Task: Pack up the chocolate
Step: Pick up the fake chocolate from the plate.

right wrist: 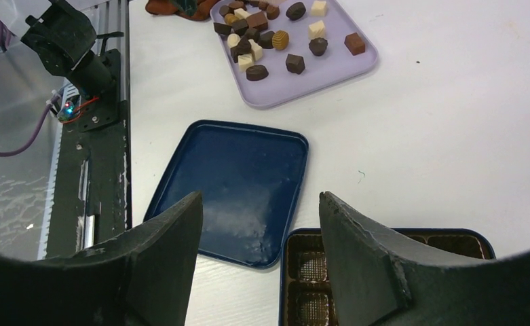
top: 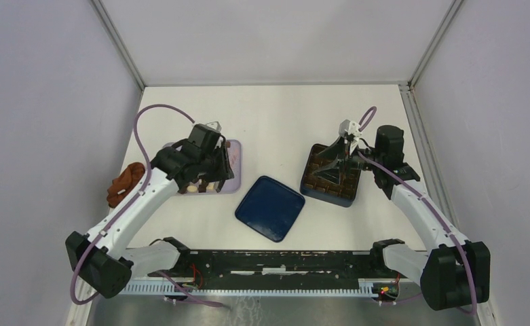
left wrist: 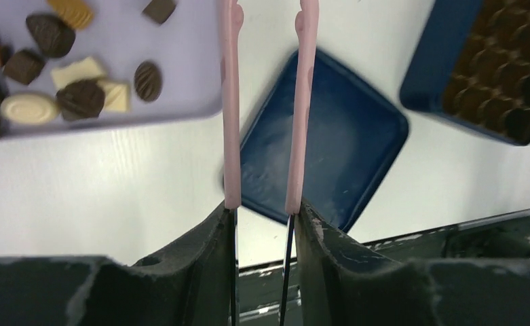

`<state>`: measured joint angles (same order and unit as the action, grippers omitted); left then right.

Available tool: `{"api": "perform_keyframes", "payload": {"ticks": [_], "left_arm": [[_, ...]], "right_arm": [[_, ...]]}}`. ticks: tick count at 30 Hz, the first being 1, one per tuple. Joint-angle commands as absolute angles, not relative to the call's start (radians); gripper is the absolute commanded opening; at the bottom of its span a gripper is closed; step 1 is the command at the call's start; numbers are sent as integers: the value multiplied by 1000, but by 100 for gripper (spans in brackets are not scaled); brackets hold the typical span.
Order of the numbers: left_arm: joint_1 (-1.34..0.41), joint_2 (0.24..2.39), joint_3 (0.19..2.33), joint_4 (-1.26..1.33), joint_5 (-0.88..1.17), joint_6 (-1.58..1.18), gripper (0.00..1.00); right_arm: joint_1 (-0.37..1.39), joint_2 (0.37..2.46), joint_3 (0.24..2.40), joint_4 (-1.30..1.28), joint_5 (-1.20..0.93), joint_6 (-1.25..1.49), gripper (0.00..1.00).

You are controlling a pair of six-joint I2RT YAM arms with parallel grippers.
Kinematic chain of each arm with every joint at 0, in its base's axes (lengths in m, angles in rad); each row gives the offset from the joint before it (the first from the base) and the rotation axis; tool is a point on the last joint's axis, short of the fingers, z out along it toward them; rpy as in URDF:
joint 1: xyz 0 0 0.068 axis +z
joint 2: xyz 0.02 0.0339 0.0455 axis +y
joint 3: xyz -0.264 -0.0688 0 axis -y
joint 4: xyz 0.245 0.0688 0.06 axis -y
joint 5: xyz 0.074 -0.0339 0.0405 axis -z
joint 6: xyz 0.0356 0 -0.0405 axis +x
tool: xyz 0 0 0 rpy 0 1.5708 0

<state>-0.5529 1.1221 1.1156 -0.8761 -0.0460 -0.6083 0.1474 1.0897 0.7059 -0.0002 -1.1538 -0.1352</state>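
while my left end effector [left wrist: 263, 214] holds the tongs [left wrist: 231, 102], chocolate [left wrist: 80, 98] lies upper left; right end effector [right wrist: 260, 204] open.

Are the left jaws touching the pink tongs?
Touching. In the left wrist view the pink tongs sit between the jaws of the left gripper, each arm flush against a jaw's inner face.

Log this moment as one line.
left gripper: partly open around pink plastic tongs | right gripper: open above blue compartmented box | bite-sized chocolates: on lilac rectangular tray
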Motion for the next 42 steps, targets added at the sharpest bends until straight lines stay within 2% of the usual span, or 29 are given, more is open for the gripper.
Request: {"api": "perform_keyframes", "payload": {"ticks": [1,15,26,42], "left_arm": [[-539,1161,1155,-1016,-108,-520,43],[-420,1320,1152,-992,-34,-372,43],[-402,1476,1207,-1029,-47,-258,43],[-381,1579,1265,-1050,-95,-204,43]], "right_arm": [[141,1066,713,-28,-1146,-195,69],[142,1091,710,-27,-1157,-187,69],[142,1121,709,-28,-1169,-183,69],[142,1143,712,-31,-1182,-183,68]]}}
